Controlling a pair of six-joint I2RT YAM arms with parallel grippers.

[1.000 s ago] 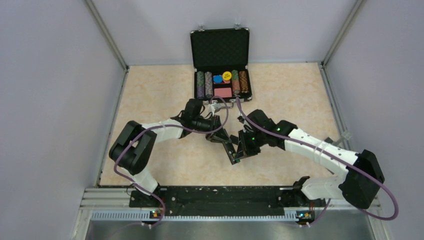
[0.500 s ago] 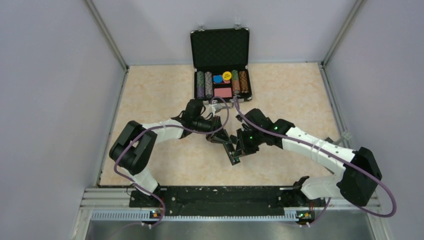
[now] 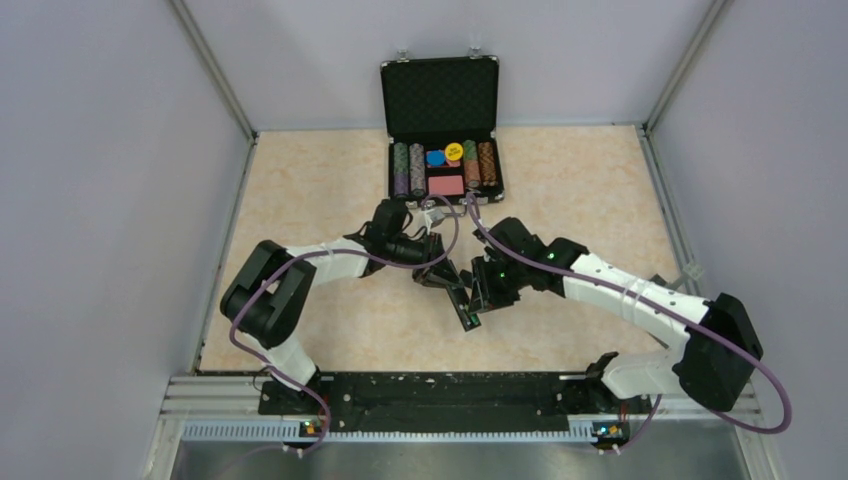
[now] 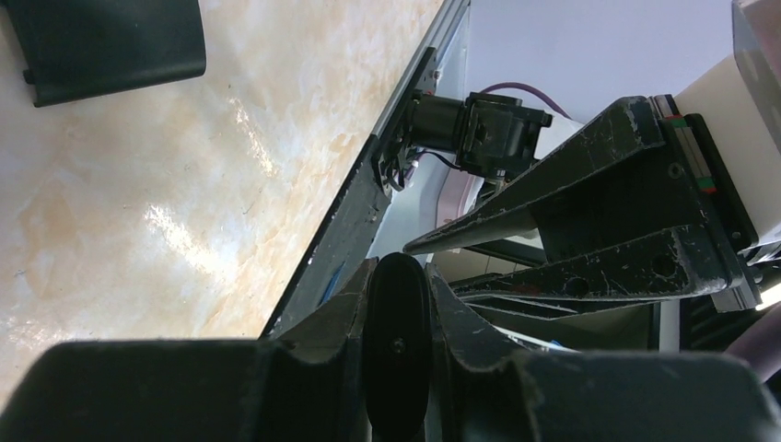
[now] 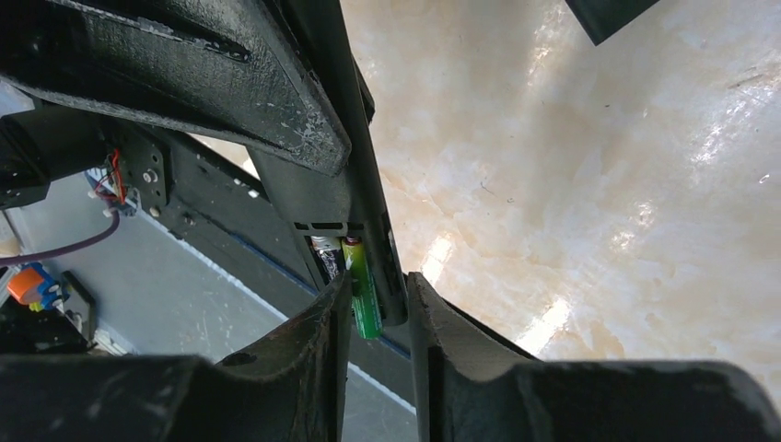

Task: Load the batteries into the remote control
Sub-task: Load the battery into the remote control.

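My left gripper (image 3: 440, 274) is shut on the remote control (image 3: 458, 298) and holds it off the table, slanting toward the near edge. In the left wrist view the remote's rounded end (image 4: 398, 350) is clamped between the fingers. My right gripper (image 5: 378, 285) stands at the remote's lower end (image 5: 368, 221), jaws slightly apart. Between them a green battery (image 5: 363, 295) lies tilted in the open recess, its end past the remote's tip. A second battery (image 5: 325, 249) shows beside it. The right finger does not touch the green one.
The flat black cover piece (image 4: 110, 37) lies on the marble table, and it also shows in the right wrist view (image 5: 608, 14). An open black case of coloured chips (image 3: 440, 100) stands at the back. The arms' base rail (image 3: 440, 395) runs along the near edge.
My right gripper has shifted a little to the left, closer over the remote's lower end. The left arm and the remote have barely moved.
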